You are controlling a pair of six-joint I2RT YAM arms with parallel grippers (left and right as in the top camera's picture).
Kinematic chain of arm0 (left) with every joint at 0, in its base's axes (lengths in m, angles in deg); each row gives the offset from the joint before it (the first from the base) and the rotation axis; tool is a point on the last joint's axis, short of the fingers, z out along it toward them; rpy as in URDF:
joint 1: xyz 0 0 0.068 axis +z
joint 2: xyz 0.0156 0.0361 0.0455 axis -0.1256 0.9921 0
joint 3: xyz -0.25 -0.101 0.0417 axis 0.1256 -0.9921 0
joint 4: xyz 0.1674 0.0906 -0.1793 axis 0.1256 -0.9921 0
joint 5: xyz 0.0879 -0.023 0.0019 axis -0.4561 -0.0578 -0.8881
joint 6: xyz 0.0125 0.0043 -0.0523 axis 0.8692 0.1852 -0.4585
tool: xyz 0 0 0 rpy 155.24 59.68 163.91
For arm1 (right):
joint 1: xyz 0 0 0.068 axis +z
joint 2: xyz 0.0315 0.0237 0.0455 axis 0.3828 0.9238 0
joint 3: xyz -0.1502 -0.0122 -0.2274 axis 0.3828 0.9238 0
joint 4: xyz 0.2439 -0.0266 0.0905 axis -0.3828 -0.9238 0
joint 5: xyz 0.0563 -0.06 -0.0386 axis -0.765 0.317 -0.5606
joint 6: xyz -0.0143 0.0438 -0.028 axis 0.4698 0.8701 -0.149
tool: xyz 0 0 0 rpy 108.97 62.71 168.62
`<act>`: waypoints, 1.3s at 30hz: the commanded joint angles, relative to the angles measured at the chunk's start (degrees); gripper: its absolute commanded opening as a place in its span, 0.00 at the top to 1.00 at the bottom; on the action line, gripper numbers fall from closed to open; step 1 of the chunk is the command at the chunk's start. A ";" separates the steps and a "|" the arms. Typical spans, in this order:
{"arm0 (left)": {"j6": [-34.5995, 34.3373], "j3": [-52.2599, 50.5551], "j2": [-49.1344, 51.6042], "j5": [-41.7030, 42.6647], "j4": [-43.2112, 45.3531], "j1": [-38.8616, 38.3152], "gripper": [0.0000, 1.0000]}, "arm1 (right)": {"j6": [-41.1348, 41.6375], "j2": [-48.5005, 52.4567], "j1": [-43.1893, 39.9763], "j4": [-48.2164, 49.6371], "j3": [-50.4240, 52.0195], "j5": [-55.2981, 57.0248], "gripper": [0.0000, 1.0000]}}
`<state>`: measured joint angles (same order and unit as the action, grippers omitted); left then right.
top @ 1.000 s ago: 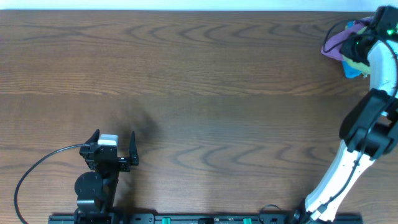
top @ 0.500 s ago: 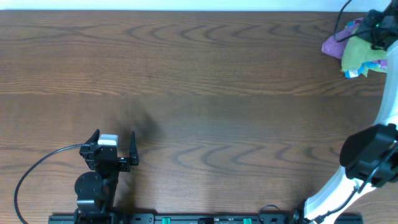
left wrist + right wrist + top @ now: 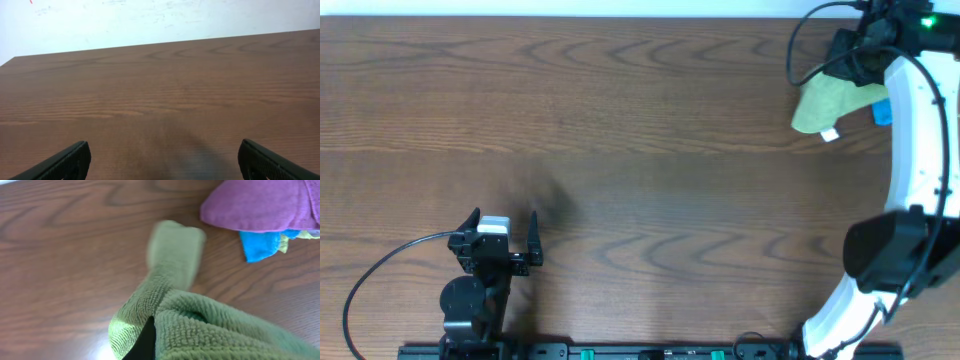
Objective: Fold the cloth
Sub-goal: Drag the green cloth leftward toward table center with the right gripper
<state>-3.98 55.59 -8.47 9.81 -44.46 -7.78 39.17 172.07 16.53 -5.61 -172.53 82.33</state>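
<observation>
The right gripper (image 3: pixel 852 68) is clamping a bunched edge of the green cloth (image 3: pixel 828 104) close to the far right corner of the counter (image 3: pixel 640 130). The fabric is hanging in a crumpled wedge pointing toward the counter's middle. The hold looks meant to separate it from the other rags there and bring it onto open wood, where a fold could be made. The left gripper (image 3: pixel 505 238) is sitting near the near edge, toward the left corner, with jaws spread wide and holding nothing. It is well apart from the cloth, probably waiting until a second corner needs pinching.

The right wrist camera is showing what the overhead cannot. A purple cloth (image 3: pixel 255 202) is resting over a blue cloth (image 3: pixel 260 245) just beyond the green one, and one dark finger (image 3: pixel 146 341) is sinking into the terry loops. From above, the arm is covering that heap, and only a sliver of blue is showing beside it. The overhead alone is showing how much bare counter is lying between the two arms. The left wrist camera is showing only its own spread fingertips (image 3: pixel 65 161) and bare wood grain running to the far edge — no cloth anywhere in it.
</observation>
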 commanded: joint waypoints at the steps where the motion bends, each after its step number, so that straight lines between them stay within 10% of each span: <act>1: 0.81 -1.66 -0.42 -0.66 -0.39 -0.20 0.05 | -1.66 -6.10 0.35 -1.73 -0.63 0.04 0.99; 22: 0.81 -1.66 -0.42 -0.63 -0.39 -0.20 0.05 | -2.93 -41.94 0.13 5.99 41.20 -1.79 0.99; 39: 0.81 -1.66 -0.42 -0.66 -0.39 -0.20 0.05 | -2.49 -37.18 18.03 10.27 44.15 -6.08 0.99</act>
<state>-3.98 55.56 -8.47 9.81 -44.39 -7.78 36.63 133.17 32.47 3.83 -128.59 76.60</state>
